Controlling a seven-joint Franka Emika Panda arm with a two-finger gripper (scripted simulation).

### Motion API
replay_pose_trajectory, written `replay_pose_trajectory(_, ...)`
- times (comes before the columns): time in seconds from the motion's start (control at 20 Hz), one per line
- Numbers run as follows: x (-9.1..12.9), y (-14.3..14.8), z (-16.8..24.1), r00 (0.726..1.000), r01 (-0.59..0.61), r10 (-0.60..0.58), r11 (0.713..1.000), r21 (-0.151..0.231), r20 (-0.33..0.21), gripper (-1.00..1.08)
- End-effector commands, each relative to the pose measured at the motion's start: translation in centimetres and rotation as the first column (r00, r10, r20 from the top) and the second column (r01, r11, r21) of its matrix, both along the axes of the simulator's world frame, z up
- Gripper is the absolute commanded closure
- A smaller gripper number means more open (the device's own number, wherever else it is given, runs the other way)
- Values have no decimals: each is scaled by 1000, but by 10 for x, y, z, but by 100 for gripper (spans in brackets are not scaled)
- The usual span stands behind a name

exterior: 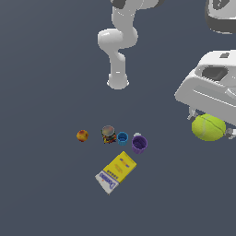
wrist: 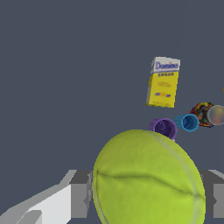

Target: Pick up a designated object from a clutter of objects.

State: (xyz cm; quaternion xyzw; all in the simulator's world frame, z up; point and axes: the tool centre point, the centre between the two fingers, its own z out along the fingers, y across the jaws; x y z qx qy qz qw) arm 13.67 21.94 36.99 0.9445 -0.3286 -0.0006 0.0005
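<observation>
The yellow-green tennis ball (exterior: 208, 127) hangs high at the exterior view's right, well away from the clutter, and my gripper (exterior: 209, 125) is shut on it. In the wrist view the ball (wrist: 148, 179) fills the foreground between the two grey fingers (wrist: 81, 192). The rest of the clutter lies on the floor: a red-yellow fruit ball (exterior: 82, 135), a dark can (exterior: 108, 134), a blue cup (exterior: 122, 138), a purple cup (exterior: 139, 144) and a yellow-and-white box (exterior: 115, 172).
The arm's white base column (exterior: 118, 69) stands behind the clutter. The wrist view shows the box (wrist: 163, 82), purple cup (wrist: 163, 128), blue cup (wrist: 189, 122) and can (wrist: 205, 114) below on the dark grey floor.
</observation>
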Motion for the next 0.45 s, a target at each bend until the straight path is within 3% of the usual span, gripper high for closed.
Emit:
replay_pose_trajectory(0.0,2,4,5,1000,1,-1,1000,0,1,108)
replay_pose_trajectory(0.4,4,7,9,1000,0,0,1000,1,1,108)
